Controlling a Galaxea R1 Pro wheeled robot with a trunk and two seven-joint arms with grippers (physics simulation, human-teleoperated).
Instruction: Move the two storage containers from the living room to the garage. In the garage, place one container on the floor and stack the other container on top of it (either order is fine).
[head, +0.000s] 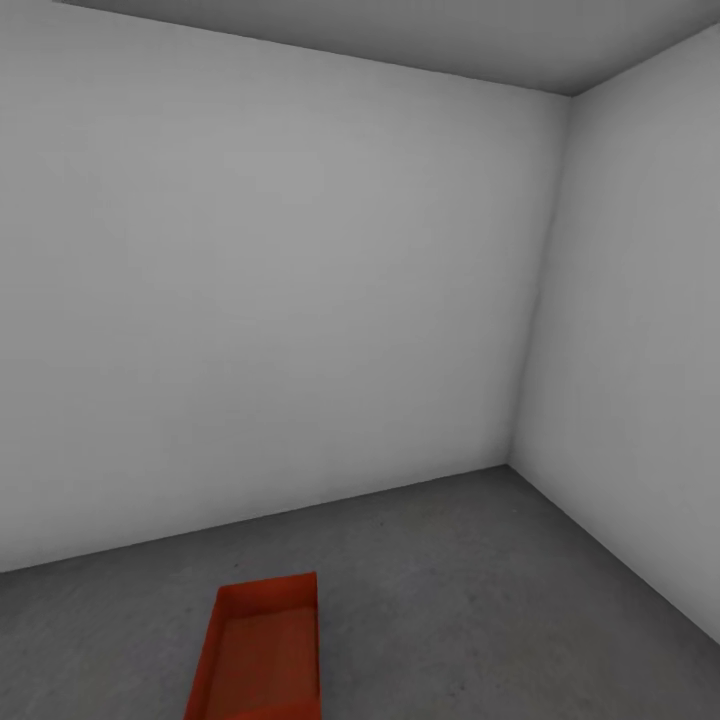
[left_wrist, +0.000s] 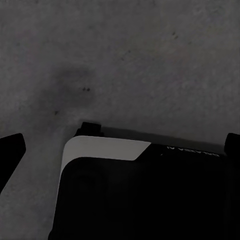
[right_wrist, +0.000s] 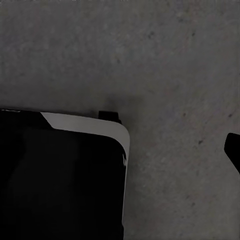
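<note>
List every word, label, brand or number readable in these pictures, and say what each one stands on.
Small pale lettering on the dark robot body in the left wrist view, near its white panel: upside down and too small to read with certainty.
No text on the orange-red storage container, the concrete floor or the white walls.

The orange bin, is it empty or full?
Empty. The orange bin sits upright on the grey floor, its bare bottom visible inside.
</note>
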